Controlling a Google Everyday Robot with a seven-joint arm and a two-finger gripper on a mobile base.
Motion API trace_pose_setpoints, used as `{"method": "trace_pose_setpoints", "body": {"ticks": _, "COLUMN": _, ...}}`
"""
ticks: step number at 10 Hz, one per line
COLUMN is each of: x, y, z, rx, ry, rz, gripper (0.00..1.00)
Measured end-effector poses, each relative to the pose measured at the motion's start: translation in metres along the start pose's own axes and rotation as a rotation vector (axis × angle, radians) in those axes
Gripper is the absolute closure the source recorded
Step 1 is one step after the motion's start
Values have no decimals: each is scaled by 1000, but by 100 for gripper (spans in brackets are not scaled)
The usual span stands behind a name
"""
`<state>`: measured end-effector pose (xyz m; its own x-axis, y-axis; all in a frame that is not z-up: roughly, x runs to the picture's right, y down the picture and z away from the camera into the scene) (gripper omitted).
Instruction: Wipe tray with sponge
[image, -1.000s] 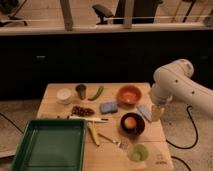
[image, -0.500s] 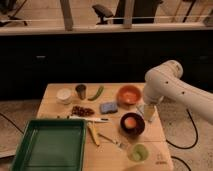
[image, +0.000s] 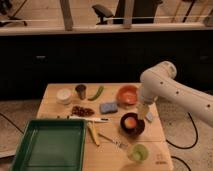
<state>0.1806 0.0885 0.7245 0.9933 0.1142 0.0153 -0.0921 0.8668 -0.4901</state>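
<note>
The large green tray (image: 30, 146) lies at the table's front left corner, with nothing visible inside it. In the middle of the table, behind the dark bowl, rests the small blue sponge (image: 108, 107). My gripper (image: 145, 111) hangs from the white arm (image: 165, 87) at the table's right side, just right of the dark bowl and well right of the sponge. Its fingers point down, look open, and hold nothing. A paler blue-grey slab (image: 150, 117) lies partly hidden below the gripper.
An orange bowl (image: 128, 94), a green vegetable (image: 96, 92), a dark cup (image: 80, 91) and a white container (image: 64, 95) line the back. A dark bowl (image: 131, 123), green cup (image: 137, 152), fork (image: 112, 140) and yellow item (image: 93, 134) crowd the front; brown bits lie behind the tray.
The arm has swung left from the table's right edge, bringing the gripper in over the table beside the dark bowl. Nothing on the table has moved.
</note>
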Motion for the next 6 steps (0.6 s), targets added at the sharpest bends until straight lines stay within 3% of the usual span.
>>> {"method": "trace_pose_setpoints", "body": {"ticks": 6, "x": -23, "y": -6, "z": 15, "rx": 6, "ry": -48, "rz": 20, "gripper": 20}}
